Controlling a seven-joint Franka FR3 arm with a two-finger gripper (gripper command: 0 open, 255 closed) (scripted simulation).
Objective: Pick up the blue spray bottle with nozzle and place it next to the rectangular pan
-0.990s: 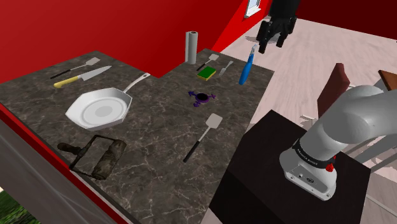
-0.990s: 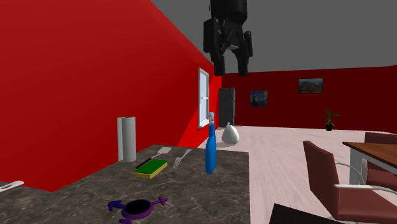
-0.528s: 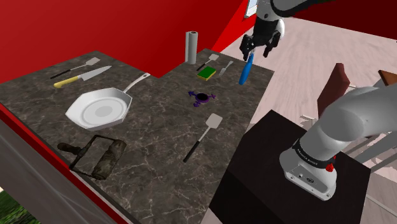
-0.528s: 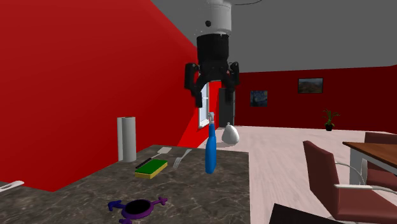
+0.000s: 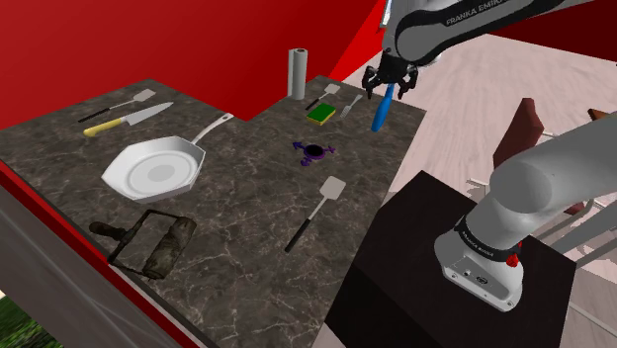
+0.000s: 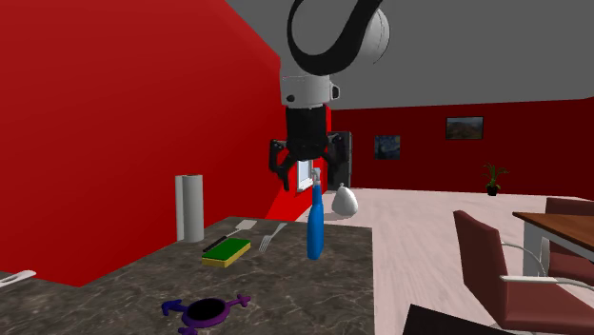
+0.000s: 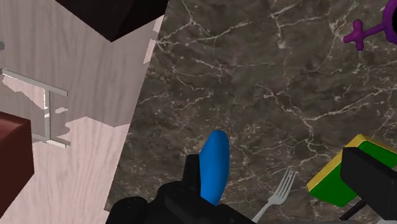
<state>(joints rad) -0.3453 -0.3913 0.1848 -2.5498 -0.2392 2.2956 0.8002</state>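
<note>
**Entry: approach to grasp, pick not yet made.**

- **Gripper** (image 6: 306, 171): I am holding my fingers spread, one on each side of the bottle's nozzle head, and they appear to be touching nothing. In the wrist view the bottle is sitting closer to one finger than the other.
- **Blue spray bottle** (image 6: 314, 226): it is standing upright on the dark marbled counter (image 5: 247, 213), just beside a fork (image 5: 349, 106) and near a green-and-yellow sponge (image 5: 320, 115).
- **Next move, as I judge it:** centring over the bottle, lowering until my fingers are level with its neck or body, then closing. It is tall and narrow, so an off-centre touch could be tipping it.
- **Edges:** the counter is ending just beside the bottle on the shoulder view's right, with wood floor below. A knock that way is risking a fall.
- **Rectangular pan** (image 5: 156, 244): it is lying well apart, at the shoulder view's lower left, near the counter's front edge.
- **Room:** a purple ornament (image 5: 315, 149), a spatula (image 5: 318, 210) and a white frying pan (image 5: 153, 170) are lying between. Bare counter is showing between the pan and the spatula.
</note>
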